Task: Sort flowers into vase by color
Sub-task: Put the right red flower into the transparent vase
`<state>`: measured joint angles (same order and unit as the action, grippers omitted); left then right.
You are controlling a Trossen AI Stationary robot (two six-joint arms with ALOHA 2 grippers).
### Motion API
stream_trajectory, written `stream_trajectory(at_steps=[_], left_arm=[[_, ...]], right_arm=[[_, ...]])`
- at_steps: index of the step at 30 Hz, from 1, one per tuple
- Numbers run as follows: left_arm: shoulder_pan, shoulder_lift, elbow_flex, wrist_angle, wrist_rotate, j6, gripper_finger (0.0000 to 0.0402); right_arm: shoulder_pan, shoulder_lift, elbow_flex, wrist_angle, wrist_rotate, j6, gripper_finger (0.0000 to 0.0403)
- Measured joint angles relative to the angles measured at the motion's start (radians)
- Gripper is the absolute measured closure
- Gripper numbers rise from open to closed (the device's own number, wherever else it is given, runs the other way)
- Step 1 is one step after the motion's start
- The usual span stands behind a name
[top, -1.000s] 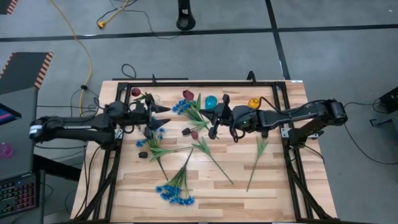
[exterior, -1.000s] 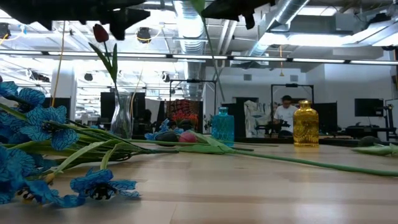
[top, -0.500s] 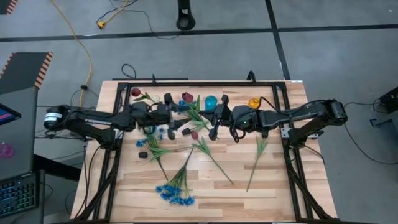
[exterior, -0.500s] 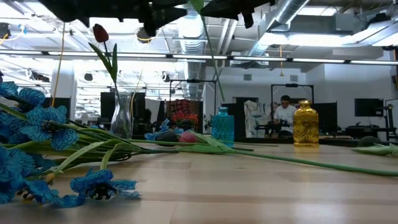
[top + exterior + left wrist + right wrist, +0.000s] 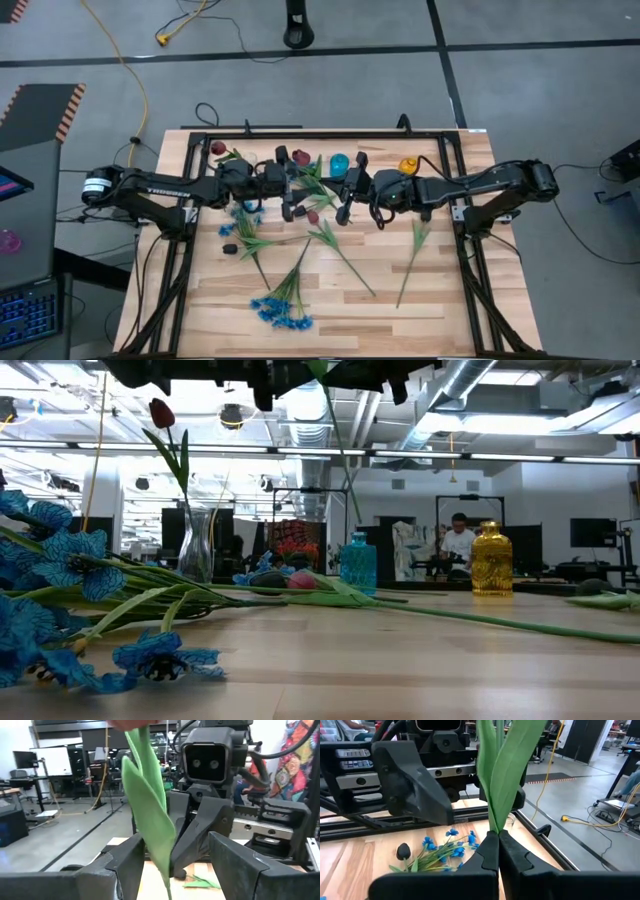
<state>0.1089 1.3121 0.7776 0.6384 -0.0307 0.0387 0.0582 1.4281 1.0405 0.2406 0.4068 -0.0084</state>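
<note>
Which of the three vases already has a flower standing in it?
The clear glass vase at the table's left rear: a dark red tulip stands upright in it. The blue vase and amber vase hold none.

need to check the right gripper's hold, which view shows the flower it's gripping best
The right wrist view: the right gripper is shut on the green stem, leaves filling the frame. The left wrist view shows the leaf between the open left gripper fingers. The high view shows the grippers meeting; the low view only a thin stem.
</note>
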Motion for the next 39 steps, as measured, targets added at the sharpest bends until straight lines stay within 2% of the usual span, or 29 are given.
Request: stream_trajectory(at_steps=[14, 25, 31, 39], left_arm=[[0.0, -0.001, 0.0, 0.002, -0.011, -0.001, 0.0328], [0.0, -0.001, 0.0, 0.004, -0.012, -0.001, 0.0365], [0.0, -0.002, 0.0, 0.004, -0.011, 0.004, 0.0368], [0.003, -0.079, 0.0, -0.039, -0.018, 0.026, 0.0368]], right_arm=[[0.0, 0.0, 0.0, 0.016, 0.0, 0.0, 0.0375], [0.0, 0.0, 0.0, 0.016, 0.0, 0.0, 0.0368], [0.0, 0.0, 0.0, 0.019, 0.001, 0.0, 0.033], [0.0, 0.0, 0.0, 0.025, 0.002, 0.0, 0.0248]])
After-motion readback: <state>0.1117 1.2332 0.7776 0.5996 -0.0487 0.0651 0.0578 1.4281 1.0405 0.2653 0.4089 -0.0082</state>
